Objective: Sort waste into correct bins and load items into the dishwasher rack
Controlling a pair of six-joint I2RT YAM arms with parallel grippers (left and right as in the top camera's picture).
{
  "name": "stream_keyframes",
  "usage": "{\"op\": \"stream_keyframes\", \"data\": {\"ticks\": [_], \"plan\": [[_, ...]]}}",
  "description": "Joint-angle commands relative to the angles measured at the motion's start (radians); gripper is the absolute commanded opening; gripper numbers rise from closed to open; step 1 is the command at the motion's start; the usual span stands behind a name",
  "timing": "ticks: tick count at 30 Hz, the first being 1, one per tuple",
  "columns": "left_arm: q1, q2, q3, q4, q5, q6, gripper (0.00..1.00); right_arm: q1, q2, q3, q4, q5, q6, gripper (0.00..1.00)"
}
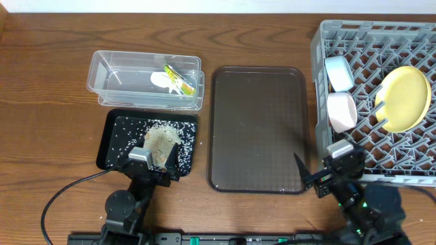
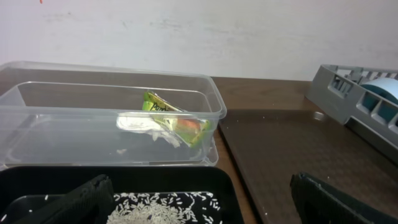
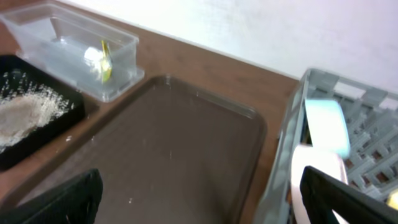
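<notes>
Though only overhead shows plate [image 1: 405,99] whole, L pincer [image 2: 200,182] & R pincer [image 3: 200,180] gape open.

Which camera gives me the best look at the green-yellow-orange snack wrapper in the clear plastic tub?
Left wrist: the green-yellow-orange snack wrapper is close and large, seen through the wall of the clear plastic tub. Overhead shows it small from above; right wrist shows only a distant sliver.

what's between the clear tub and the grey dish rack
The dark brown tray lies flat on the table between the clear tub and the rack. The overhead view shows this most plainly.
</notes>
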Motion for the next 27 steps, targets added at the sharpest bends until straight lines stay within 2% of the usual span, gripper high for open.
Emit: {"op": "stream_keyframes", "data": {"ticks": [1, 12, 27], "plan": [[0.005, -0.007, -0.028, -0.014, -0.003, 0.013, 0.93, -0.008, -0.085, -0.115, 0.071, -0.020, -0.008, 0.99], [0.005, -0.007, -0.028, -0.014, -0.003, 0.013, 0.93, -0.008, -0.268, -0.469, 0.436, -0.051, -0.006, 0.99], [0.005, -0.007, -0.028, -0.014, -0.003, 0.013, 0.93, -0.008, -0.269, -0.464, 0.430, -0.051, -0.002, 0.99]]}}
